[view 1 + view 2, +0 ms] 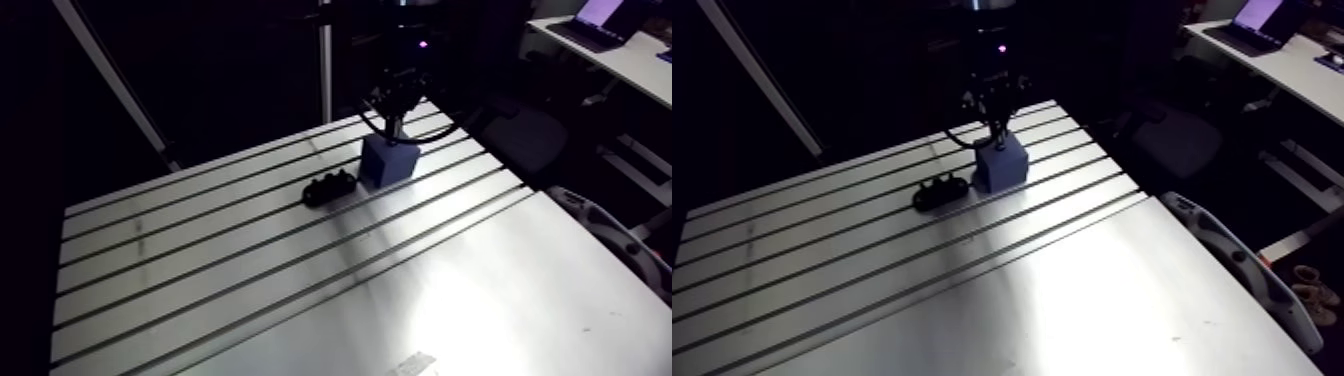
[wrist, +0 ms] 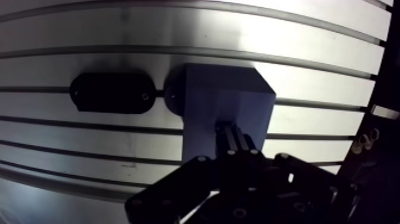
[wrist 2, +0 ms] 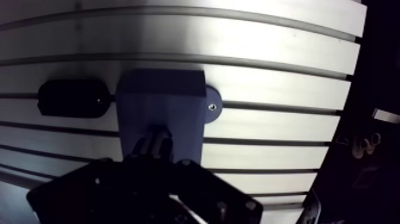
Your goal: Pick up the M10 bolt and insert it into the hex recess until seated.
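Risk: the hex flats meet the recess out of line, or the bolt tilts in the grip. It would then jam on the blue block (image 2: pixel 226 95) instead of seating. Recess hidden under gripper (image 2: pixel 233 134). Fingers drawn close, pinching what looks like the M10 bolt (image 3: pixel 153 140): dark, ribbed, held over the block's top face. Contact cannot be told. Black fixture (image 2: pixel 112 93) just beside block.

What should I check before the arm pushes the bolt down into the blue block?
1. M10 bolt gripped between the jaws: ok.
2. Bolt over the top of the blue block: ok.
3. Bolt lined up with the hex recess: cannot tell, the recess is hidden.
4. Bolt seated: cannot tell.
5. Black part beside the block, clear of the jaws: ok.
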Available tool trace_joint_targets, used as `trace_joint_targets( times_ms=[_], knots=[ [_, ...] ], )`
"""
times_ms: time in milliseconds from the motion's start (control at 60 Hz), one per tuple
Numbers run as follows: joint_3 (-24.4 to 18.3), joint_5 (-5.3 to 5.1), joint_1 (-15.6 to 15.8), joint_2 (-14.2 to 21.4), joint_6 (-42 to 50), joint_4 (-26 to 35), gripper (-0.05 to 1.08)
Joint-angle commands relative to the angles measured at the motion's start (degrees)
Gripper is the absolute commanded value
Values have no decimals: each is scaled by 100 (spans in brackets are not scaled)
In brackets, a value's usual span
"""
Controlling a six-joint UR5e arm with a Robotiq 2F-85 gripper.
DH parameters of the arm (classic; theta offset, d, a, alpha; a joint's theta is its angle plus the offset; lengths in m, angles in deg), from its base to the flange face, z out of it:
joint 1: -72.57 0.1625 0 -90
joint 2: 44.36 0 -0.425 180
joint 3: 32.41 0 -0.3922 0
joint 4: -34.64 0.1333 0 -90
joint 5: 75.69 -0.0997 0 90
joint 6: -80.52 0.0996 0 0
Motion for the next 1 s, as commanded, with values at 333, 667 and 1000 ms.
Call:
trace_joint_targets(
  times_ms=[333,667,1000],
  knots=[
    [73,0,1,-10,0,-42,108],
    [83,0,1,-36,-9,-43,108],
    [83,1,1,-36,-18,-44,108]
  ],
)
